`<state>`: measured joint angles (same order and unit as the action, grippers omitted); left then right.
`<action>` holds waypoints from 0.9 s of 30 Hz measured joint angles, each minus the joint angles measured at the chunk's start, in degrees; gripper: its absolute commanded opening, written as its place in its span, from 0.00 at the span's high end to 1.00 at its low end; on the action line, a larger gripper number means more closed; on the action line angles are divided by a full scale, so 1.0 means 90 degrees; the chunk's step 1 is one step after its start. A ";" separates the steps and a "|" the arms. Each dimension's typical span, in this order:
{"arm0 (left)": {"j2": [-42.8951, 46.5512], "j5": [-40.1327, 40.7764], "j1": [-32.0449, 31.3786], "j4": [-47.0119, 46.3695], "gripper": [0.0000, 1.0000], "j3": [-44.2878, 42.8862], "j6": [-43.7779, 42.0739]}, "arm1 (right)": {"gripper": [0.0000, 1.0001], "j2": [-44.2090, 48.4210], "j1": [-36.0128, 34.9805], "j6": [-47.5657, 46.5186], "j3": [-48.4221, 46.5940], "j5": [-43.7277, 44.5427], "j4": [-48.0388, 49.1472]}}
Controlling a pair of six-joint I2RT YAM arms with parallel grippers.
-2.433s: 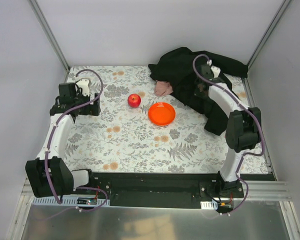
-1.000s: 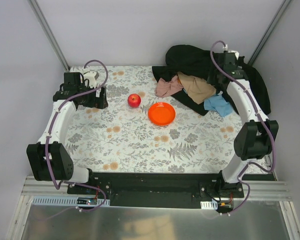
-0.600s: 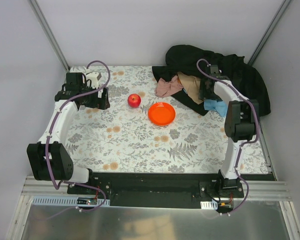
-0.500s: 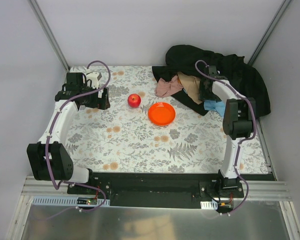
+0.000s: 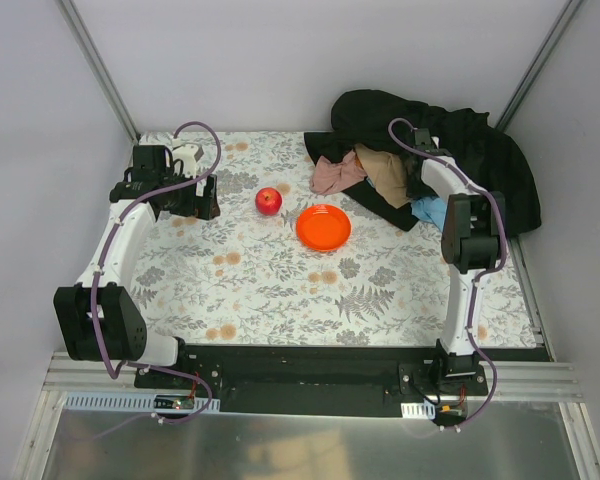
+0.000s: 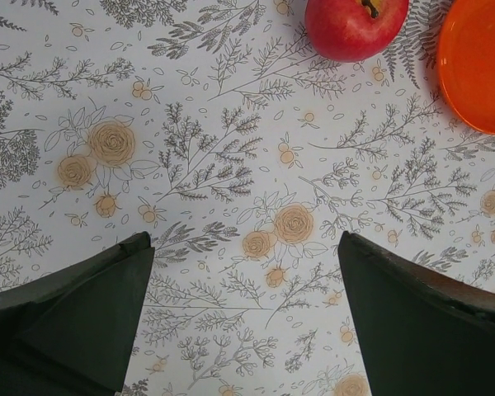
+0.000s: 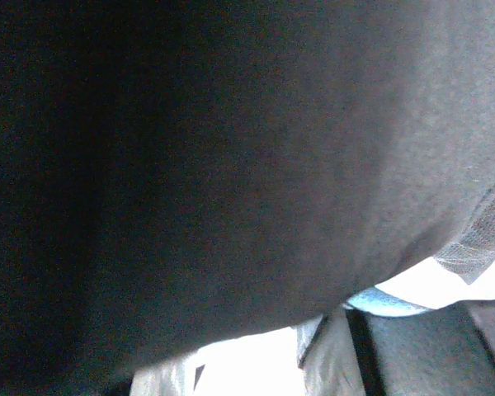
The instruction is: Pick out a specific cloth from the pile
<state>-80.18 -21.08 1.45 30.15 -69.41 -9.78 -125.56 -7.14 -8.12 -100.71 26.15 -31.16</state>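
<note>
Little of the cloth (image 5: 427, 210) shows — blue, likely soft and light, at the pile's (image 5: 450, 125) near edge by the right tool (image 5: 417, 188), whose gap I cannot tell — best pinched at a bunched fold; left tool (image 6: 246, 272) gapes wide.

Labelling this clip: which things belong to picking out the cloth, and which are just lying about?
Job: light blue cloth; pile of black fabric, with pink cloth and tan cloth in it.
Lying about: red apple; orange plate.
</note>
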 measured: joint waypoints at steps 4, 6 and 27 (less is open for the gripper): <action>-0.0002 -0.0002 0.0000 0.0049 0.01 0.0000 -0.0012 | 0.60 0.0000 0.0049 0.0022 0.0015 -0.0051 -0.0061; -0.0002 -0.0005 0.0000 0.0073 0.01 0.0000 -0.0012 | 0.76 0.0000 0.0112 0.0066 0.0015 -0.0202 -0.0129; -0.0002 0.0012 0.0000 0.0119 0.01 0.0000 -0.0121 | 1.00 0.2013 0.0284 0.0381 -0.0651 -0.0559 -0.0714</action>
<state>-80.20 -20.97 1.45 31.22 -69.41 -10.87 -107.44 -4.58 -4.69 -106.56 21.12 -37.58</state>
